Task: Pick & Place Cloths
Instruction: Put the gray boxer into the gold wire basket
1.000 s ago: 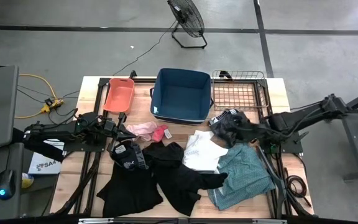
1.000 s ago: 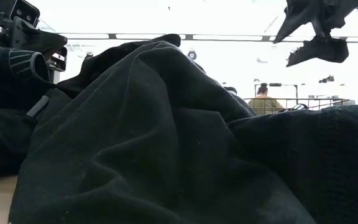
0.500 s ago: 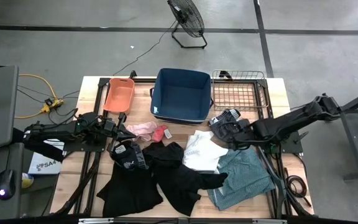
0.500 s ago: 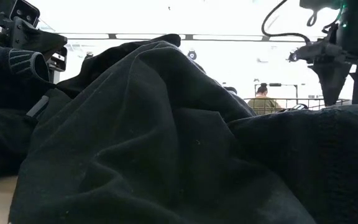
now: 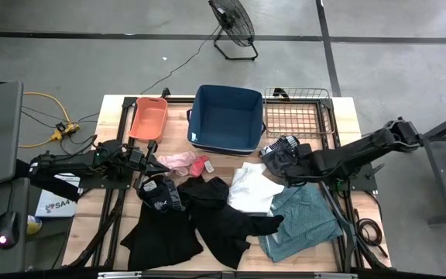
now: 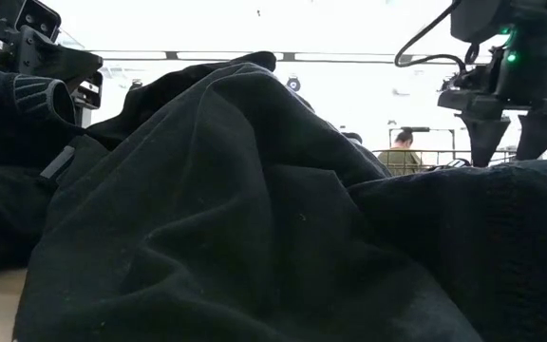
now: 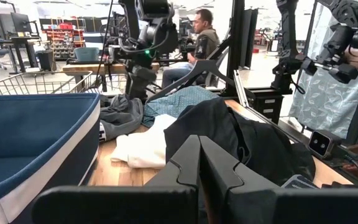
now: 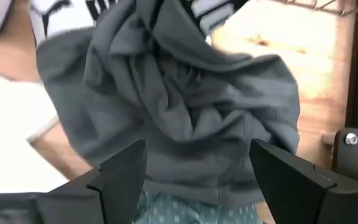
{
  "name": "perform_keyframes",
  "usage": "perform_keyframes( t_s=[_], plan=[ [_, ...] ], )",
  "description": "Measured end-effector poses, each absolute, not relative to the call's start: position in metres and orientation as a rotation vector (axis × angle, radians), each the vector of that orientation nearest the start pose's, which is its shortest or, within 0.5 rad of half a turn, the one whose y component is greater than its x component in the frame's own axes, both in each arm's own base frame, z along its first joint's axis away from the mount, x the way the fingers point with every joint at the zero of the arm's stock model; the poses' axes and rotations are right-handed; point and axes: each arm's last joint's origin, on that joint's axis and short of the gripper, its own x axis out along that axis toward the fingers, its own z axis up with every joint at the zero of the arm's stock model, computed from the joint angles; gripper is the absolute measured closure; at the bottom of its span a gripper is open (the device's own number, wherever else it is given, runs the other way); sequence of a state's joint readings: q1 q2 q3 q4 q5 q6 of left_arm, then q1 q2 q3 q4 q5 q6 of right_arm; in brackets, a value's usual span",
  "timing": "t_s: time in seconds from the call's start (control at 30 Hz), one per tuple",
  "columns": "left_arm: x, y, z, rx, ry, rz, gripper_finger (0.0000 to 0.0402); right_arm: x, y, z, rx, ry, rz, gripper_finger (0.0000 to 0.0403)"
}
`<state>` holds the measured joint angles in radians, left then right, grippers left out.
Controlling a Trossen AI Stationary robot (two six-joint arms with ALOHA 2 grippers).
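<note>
1. Right gripper (image 5: pixel 285 164) lowered over the grey crumpled cloth (image 5: pixel 283 153) near the counter's (image 5: pixel 114 108) right edge, just in front of the wire bin (image 5: pixel 299 113); fingers (image 8: pixel 124 169) spread wide, holding nothing, the grey folds between them in the right wrist view.
2. Left gripper (image 5: pixel 152 153) parked near the counter's left edge, fingers (image 7: pixel 194 163) pressed together and empty, seen clearly in the left wrist view.
3. From above: pink cloth (image 5: pixel 176 160) and red piece (image 5: pixel 200 166) in front of the navy bin (image 5: pixel 226 118); orange bin (image 5: pixel 149 116) at the back left.
4. Black garments (image 5: pixel 200 213) heaped toward the front edge, white cloth (image 5: pixel 251 188) and teal shirt (image 5: pixel 304 217) to their right.
5. Low view filled almost wholly by black fabric (image 6: pixel 254 218), hiding the other cloths; both grippers visible above it, and a seated person (image 6: pixel 405 152) far behind.
6. Left wrist view showing the navy bin's inside wall (image 7: pixel 36 143) and the right arm (image 7: pixel 146 43) standing above the grey cloth (image 7: pixel 122 115).
</note>
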<state>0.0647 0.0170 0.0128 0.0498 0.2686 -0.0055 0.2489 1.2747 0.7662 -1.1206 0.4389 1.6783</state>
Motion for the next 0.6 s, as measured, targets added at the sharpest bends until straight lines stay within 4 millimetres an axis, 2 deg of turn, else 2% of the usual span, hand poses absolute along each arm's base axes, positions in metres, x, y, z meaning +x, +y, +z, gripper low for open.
perform_keyframes(
  t_s=[0.2,0.6],
  plan=[
    [0.097,-0.001,0.171,0.002,-0.044,-0.204,0.0400,0.183,0.026,0.185,0.748,0.970,-1.344,0.0125],
    [0.097,-0.001,0.171,0.002,-0.044,-0.204,0.0400,0.211,0.016,0.144,0.739,1.016,-1.445,0.0125]
  ],
)
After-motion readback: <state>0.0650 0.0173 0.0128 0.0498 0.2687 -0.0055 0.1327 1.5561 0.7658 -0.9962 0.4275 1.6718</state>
